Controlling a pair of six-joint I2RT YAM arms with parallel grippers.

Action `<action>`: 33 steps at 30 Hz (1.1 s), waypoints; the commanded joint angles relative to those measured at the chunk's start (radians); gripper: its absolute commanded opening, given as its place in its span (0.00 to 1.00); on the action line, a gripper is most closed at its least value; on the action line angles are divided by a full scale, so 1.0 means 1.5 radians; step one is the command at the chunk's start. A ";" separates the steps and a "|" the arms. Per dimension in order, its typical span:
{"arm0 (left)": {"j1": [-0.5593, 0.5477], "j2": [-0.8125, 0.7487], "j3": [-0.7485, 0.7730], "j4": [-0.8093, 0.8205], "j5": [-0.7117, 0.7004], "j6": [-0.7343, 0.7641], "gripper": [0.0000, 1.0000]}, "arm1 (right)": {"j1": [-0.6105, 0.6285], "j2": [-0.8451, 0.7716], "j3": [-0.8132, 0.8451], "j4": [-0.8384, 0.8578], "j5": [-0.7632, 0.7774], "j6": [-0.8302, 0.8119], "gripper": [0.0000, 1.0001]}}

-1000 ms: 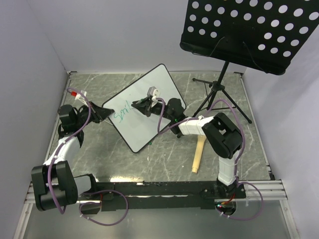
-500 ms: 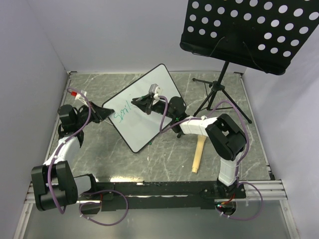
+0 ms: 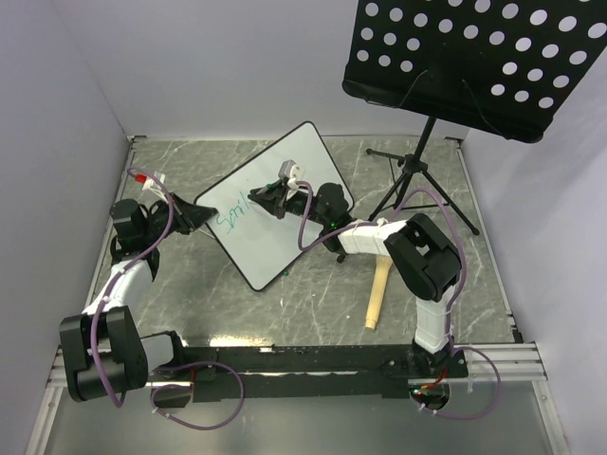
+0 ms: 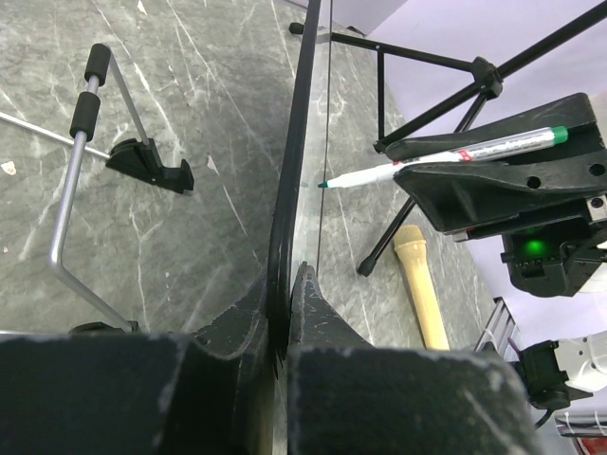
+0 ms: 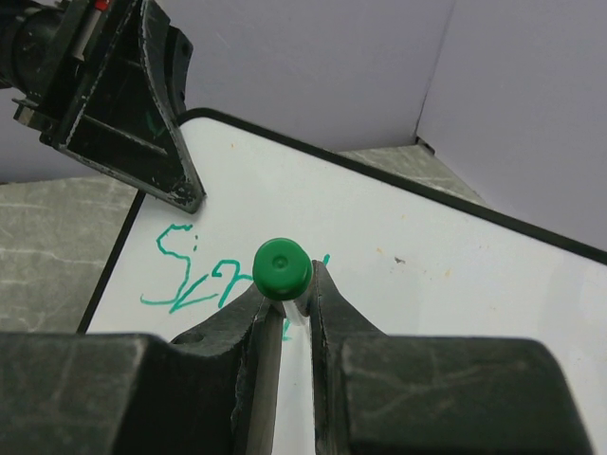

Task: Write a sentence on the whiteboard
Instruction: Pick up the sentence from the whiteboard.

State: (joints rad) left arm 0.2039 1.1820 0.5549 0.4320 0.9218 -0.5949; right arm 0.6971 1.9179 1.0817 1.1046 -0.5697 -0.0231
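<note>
My left gripper (image 4: 285,277) is clamped on the edge of the whiteboard (image 3: 272,242). My right gripper (image 5: 289,296) is closed around the green marker (image 5: 282,268), with the board just ahead of its tip. The sentence (image 5: 190,280) there has only a few letters, so I judge that most of it is left to write.

Whiteboard (image 3: 270,242), blk-framed, rounded corners, set diagonal; teal sentence (image 3: 230,216), few letters only, near left corner.

The right jaws, together with the marker (image 4: 446,159) gripped in them, have stayed at nearly the same spot over the whiteboard (image 3: 270,248), near the sentence (image 3: 230,219). The right arm's elbow (image 3: 422,251) was swung slightly outward midway and has been drawn back again.
</note>
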 commanded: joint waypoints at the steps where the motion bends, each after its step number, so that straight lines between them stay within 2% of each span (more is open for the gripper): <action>1: -0.005 0.010 0.001 -0.031 -0.048 0.157 0.01 | -0.004 0.007 0.023 0.020 -0.011 -0.002 0.00; 33: -0.006 0.004 0.001 -0.036 -0.048 0.159 0.01 | -0.022 0.026 0.032 -0.004 0.002 -0.006 0.00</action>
State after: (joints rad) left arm 0.2043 1.1820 0.5552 0.4278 0.9192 -0.5949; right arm 0.6792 1.9263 1.0859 1.0843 -0.5690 -0.0265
